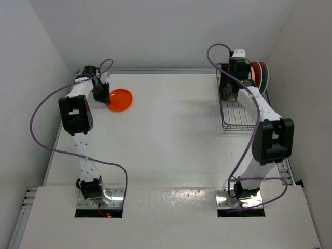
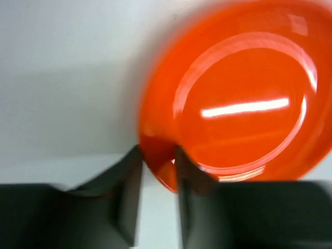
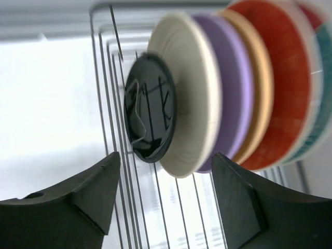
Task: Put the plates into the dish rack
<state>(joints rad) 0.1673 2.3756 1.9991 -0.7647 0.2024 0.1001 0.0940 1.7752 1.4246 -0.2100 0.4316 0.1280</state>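
1. The left gripper (image 2: 158,162) is clenched on the rim of the orange plate (image 2: 233,98), at the far left of the table (image 1: 171,145).
2. This looks like the pick-up of the last plate. Next, it needs carrying across to the rack (image 1: 236,122) and standing upright in a free slot.
3. The right gripper (image 3: 166,171) hangs released over the rack, where the other plates (image 3: 187,93) stand on edge.

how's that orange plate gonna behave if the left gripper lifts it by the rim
Probably stiff: the orange plate shows no bend under the pinch. Its glossy surface may slip. Held by the left gripper at one edge only, it could tilt downward.
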